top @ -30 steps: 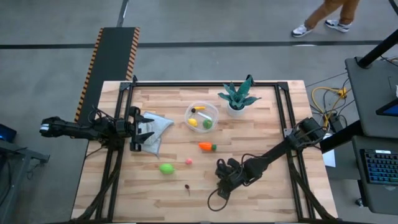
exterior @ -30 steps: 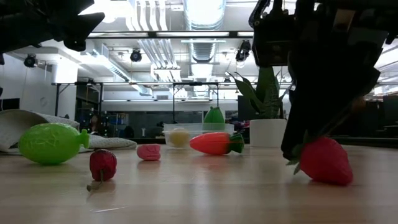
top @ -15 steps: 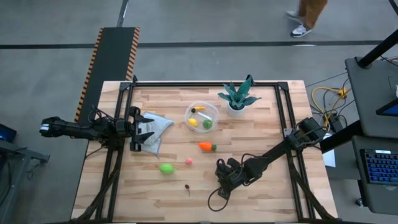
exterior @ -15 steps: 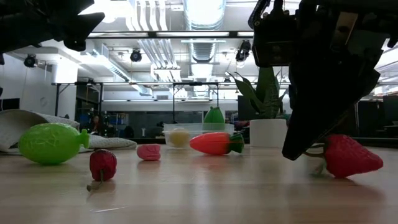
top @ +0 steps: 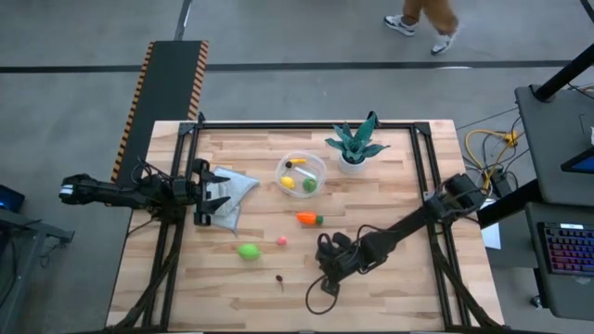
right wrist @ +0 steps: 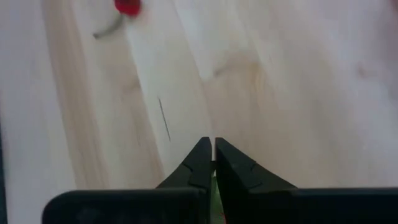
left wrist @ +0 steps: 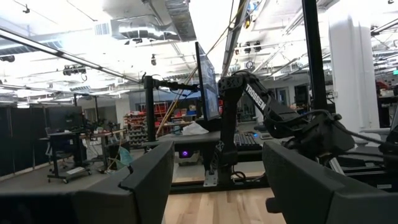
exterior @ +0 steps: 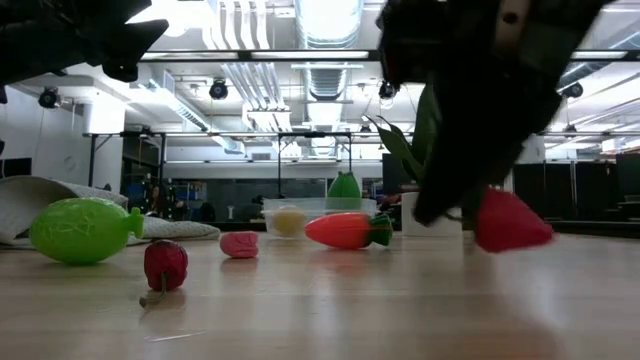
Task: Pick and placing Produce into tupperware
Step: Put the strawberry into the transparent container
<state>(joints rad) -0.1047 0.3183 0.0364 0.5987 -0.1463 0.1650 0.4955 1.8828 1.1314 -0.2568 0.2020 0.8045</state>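
My right gripper (top: 325,271) is at the table's near middle, shut on a red strawberry (exterior: 510,220) that hangs just above the wood. The high view hides the strawberry under the gripper. The tupperware (top: 301,173), a clear round bowl, stands at the far middle with yellow and green pieces in it. An orange carrot (top: 307,219), a green fruit (top: 248,250), a pink bit (top: 281,241) and a dark red bit (top: 280,277) lie on the table. My left gripper (top: 215,192) waits open at the left edge, over the cloth. My right gripper pinches the strawberry's green leafy top (right wrist: 215,186) between its two shut fingers. The fingers slant down from the table's right side. The red body (exterior: 512,222) sticks out beside the fingers, tilted, clear of the table.
A teal potted plant (top: 354,146) stands just right of the bowl. A pale cloth (top: 232,190) lies at the left edge under my left gripper. Black frame rails run along the table's left and right sides. A person walks on the floor beyond the far edge.
The strawberry lay on its side on the table a second ago, and now hangs clear of the wood in my right gripper. That gripper has risen a little and shifted slightly toward the table's left.
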